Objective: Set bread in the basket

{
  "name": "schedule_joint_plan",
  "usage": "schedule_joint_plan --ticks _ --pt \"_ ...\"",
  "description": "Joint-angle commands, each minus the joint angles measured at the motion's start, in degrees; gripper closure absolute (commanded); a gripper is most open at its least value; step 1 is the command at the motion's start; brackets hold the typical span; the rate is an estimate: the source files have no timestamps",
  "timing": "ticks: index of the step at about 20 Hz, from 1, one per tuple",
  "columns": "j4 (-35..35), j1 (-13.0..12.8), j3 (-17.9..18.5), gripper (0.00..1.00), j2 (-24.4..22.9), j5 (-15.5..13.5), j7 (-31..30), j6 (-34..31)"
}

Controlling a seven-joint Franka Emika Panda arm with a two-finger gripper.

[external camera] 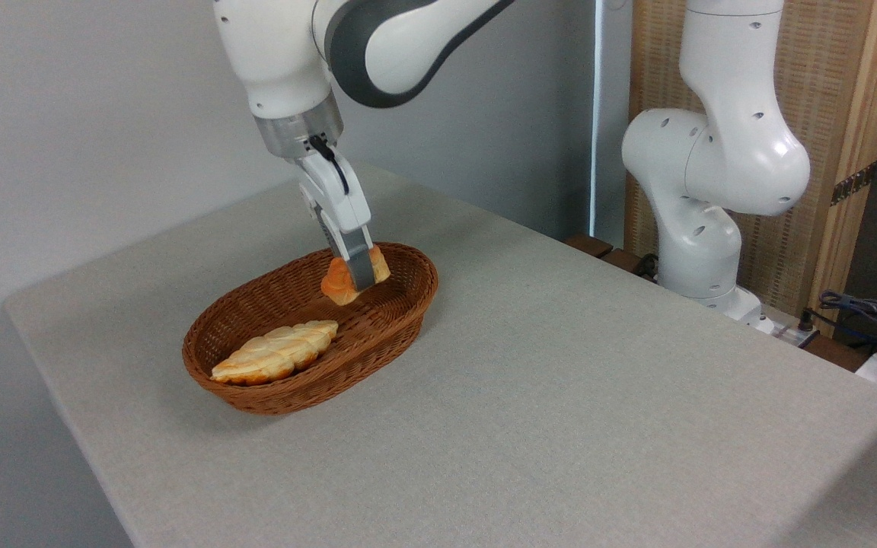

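Observation:
The bread (339, 282), a small orange-golden bun, hangs inside the right end of the brown wicker basket (400, 316), at about rim height. My gripper (358, 275) comes down from above and is shut on the bun, one grey finger crossing its front. Whether the bun touches the basket floor cannot be told. The basket rests on the grey table, left of centre.
A paler, elongated braided loaf (277, 352) lies in the left half of the basket. The arm's white base (701, 251) stands at the table's far right edge, with cables (865, 316) beyond. The table edge (65, 380) runs close on the left.

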Motion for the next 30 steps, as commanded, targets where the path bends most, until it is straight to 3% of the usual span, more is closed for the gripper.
schedule_joint_plan --ticks 1,13,16,20,22,25,26,30 --pt "-0.6 0.3 0.1 0.0 -0.8 0.0 -0.1 0.6" --pt "0.3 0.5 1.2 0.0 -0.8 0.0 0.3 2.1" --pt "4.8 0.8 3.8 0.0 -0.6 0.0 -0.3 3.1" --pt "13.5 1.7 10.1 0.0 0.9 0.0 -0.4 1.8" --pt "20.1 1.8 11.9 0.0 4.1 0.0 -0.4 -2.2" --pt "27.1 2.1 12.9 0.0 7.8 1.4 -0.3 -9.7" --pt "28.1 2.1 13.2 0.0 8.3 3.1 -0.3 -11.0" --pt "27.8 2.1 12.6 0.0 8.1 5.8 -2.0 -11.8"
